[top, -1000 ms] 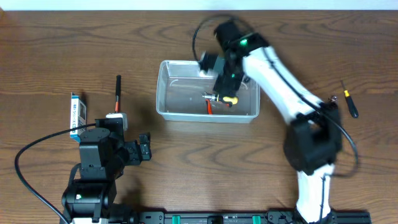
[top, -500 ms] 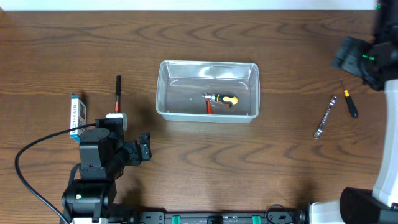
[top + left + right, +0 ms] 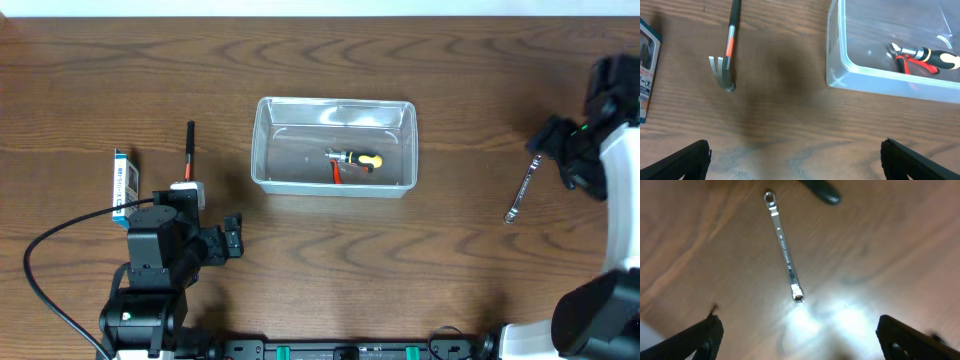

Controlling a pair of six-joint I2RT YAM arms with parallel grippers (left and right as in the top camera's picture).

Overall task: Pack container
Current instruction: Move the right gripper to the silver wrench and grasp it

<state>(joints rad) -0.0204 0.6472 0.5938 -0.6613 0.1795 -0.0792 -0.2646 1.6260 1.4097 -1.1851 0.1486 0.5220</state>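
The clear plastic container point(image 3: 333, 101), rectangular with rounded corners and a rim, sits open side up in the middle of the wood-grain counter point(image 3: 300, 262). Its long axis runs left to right in the overhead view. Inside lie a black-and-yellow-handled screwdriver point(image 3: 358, 159) and a red-handled tool point(image 3: 337, 173). The left fingers point(image 3: 685, 162) are spread wide and empty. The right fingers point(image 3: 695, 340) are spread wide above a slim metal wrench point(image 3: 784, 247).

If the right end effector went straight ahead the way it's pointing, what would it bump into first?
Probably the silver wrench, lying on the table just ahead of the open right end effector; depth is unclear.
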